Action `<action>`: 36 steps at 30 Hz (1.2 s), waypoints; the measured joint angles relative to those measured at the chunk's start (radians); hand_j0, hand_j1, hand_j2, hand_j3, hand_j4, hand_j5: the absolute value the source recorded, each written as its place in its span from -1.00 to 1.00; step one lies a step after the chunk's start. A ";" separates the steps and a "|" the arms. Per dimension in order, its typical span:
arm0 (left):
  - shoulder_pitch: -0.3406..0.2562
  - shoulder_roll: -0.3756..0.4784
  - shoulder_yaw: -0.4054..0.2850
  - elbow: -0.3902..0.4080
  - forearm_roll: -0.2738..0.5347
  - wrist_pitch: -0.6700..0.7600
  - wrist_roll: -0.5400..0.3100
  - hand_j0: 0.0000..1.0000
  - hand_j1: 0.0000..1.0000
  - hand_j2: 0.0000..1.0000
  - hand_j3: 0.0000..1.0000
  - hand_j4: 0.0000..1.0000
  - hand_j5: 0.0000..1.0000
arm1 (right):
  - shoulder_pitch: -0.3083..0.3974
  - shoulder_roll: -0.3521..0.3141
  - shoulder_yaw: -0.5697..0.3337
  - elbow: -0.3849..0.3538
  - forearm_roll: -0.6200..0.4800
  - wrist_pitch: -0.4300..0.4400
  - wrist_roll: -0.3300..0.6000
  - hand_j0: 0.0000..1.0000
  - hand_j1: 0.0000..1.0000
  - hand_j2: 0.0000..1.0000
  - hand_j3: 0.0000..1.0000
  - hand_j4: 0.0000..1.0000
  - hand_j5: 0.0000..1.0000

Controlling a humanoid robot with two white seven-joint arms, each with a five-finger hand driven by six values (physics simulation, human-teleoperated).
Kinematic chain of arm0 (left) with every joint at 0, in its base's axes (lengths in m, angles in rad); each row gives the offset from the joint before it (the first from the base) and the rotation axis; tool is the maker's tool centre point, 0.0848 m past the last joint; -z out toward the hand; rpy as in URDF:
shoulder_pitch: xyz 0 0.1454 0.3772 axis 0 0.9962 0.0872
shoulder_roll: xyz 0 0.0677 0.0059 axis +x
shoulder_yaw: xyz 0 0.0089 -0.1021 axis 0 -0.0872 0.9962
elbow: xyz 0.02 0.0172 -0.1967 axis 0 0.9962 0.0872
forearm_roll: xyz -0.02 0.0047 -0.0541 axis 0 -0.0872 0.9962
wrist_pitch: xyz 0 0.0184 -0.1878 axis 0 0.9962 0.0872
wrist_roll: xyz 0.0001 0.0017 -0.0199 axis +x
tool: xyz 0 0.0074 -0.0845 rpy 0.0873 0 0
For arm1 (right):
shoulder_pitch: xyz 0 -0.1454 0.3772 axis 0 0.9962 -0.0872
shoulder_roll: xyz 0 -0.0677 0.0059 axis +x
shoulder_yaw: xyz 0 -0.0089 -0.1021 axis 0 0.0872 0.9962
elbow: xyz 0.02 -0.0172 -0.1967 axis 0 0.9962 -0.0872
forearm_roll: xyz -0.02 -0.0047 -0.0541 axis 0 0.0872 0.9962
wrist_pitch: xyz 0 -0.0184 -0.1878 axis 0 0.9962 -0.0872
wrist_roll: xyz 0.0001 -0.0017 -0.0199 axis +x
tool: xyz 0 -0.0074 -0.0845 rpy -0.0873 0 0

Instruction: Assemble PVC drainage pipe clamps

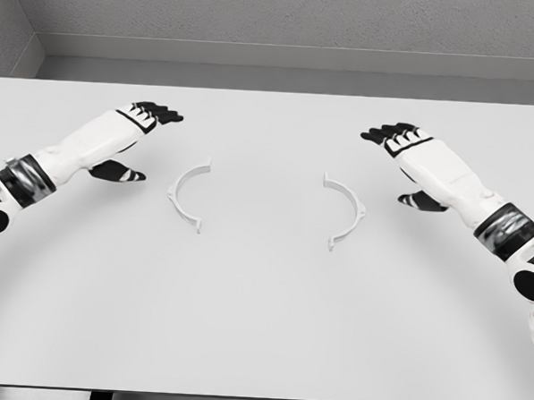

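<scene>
Nearest the robot, along the bottom of the view, the white table (259,343) is stretching out bare toward a grey wall (285,22). Both white arms are reaching in over it. The left hand (131,139) is hovering with its black fingers (159,114) extended forward and loosely spread, thumb hanging down beneath the palm, holding nothing and touching nothing. The right hand (412,163) is mirroring it on the other side, fingers stretched out and relaxed, thumb dropped below, also holding nothing.

Between them, two white half-ring clamp pieces are lying flat on the tabletop, well apart from each other. The left clamp half (186,196) is sitting just beside the left hand, its arc bulging toward that hand and its open side facing the middle. The right clamp half (347,211) is bowing toward the right hand, its opening facing back at the first. Each piece's end-to-end line is running roughly from near to far across the table.
</scene>
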 measured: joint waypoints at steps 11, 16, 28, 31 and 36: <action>-0.014 -0.016 -0.024 0.026 -0.026 0.000 0.000 1.00 1.00 1.00 1.00 1.00 1.00 | -0.005 0.039 0.055 0.008 0.093 0.083 0.000 1.00 1.00 1.00 1.00 1.00 1.00; -0.017 -0.019 -0.032 0.030 -0.029 0.000 0.000 1.00 1.00 1.00 1.00 1.00 1.00 | -0.023 0.054 0.067 0.037 0.128 0.099 -0.001 1.00 1.00 1.00 1.00 1.00 1.00; -0.032 -0.031 -0.035 0.057 -0.030 0.000 0.000 1.00 1.00 1.00 1.00 1.00 1.00 | -0.043 0.078 0.103 0.087 0.149 0.109 0.000 1.00 1.00 1.00 1.00 1.00 1.00; -0.032 -0.039 -0.040 0.065 -0.031 0.000 0.000 1.00 1.00 1.00 1.00 1.00 1.00 | -0.043 0.080 0.108 0.088 0.149 0.109 0.000 1.00 1.00 1.00 1.00 1.00 1.00; -0.034 -0.046 -0.048 0.076 -0.031 0.000 0.000 1.00 1.00 1.00 1.00 1.00 1.00 | -0.041 0.085 0.113 0.081 0.149 0.110 0.003 1.00 1.00 1.00 1.00 1.00 1.00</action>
